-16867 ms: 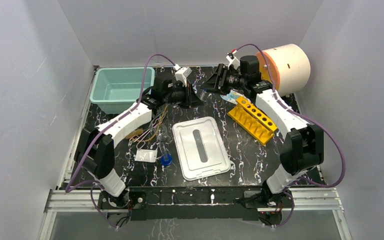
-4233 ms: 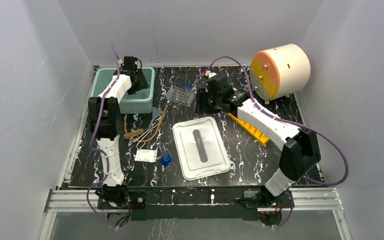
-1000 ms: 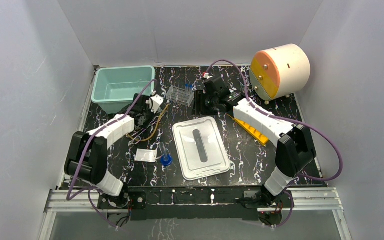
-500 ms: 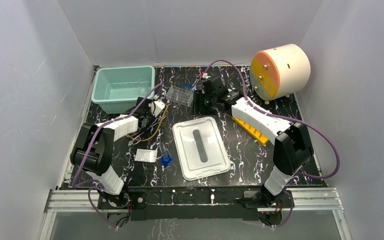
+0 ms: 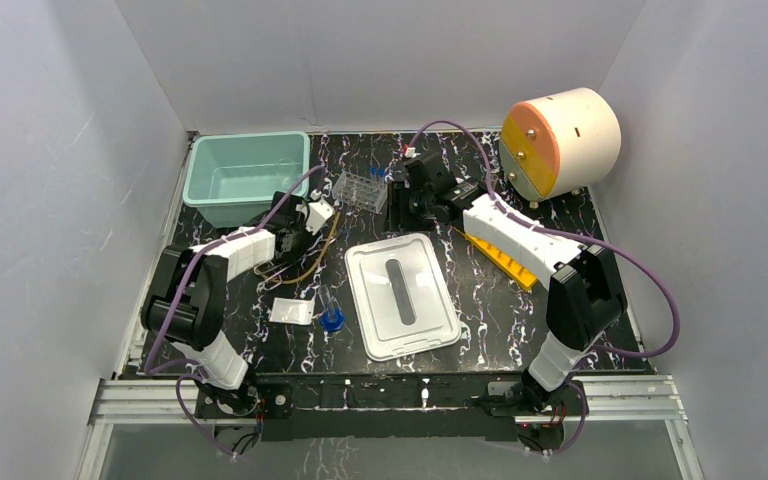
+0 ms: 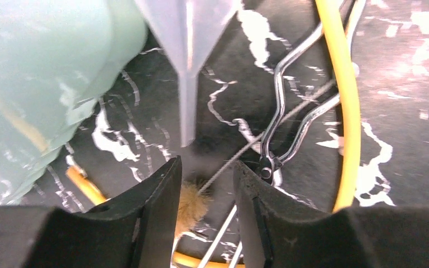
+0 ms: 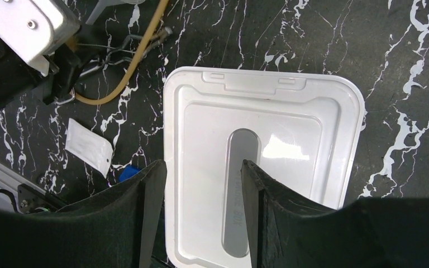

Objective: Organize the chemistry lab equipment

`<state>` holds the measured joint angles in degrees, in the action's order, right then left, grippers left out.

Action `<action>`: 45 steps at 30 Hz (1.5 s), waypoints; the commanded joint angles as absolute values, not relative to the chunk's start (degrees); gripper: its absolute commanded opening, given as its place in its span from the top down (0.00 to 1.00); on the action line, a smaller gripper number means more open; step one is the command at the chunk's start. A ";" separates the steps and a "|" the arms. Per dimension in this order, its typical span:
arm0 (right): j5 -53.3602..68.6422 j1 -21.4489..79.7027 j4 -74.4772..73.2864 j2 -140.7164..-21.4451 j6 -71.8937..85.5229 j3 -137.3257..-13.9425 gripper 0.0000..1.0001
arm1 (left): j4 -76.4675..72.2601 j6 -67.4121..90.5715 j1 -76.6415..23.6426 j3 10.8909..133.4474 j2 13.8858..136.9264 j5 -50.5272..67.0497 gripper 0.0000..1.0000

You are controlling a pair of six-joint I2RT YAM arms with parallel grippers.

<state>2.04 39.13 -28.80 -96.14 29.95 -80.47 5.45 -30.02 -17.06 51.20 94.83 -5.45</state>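
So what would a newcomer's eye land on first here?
Probably the big cream drum with its orange face, at the far right corner, and the white lid lying flat in the middle. Then the left gripper, low over the tan tubing beside the teal bin.

Black marbled table (image 5: pixel 500 312), pale grey walls (image 5: pixel 390 70)

table (image 5: pixel 500 310): black marble | on it: bin (image 5: pixel 240 185), lid (image 5: pixel 402 295), yellow rack (image 5: pixel 505 262), tubing (image 5: pixel 313 263), packet (image 5: pixel 292 311)
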 commanded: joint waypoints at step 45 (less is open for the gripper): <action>1.40 39.52 -26.57 -90.74 30.38 -78.62 0.40 | 22.16 -23.47 -17.82 55.98 82.60 -3.12 1.00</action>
<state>1.30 39.13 -28.56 -94.24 29.80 -79.53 21.52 -28.49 -17.78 57.12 86.39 0.05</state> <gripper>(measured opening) 0.599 0.007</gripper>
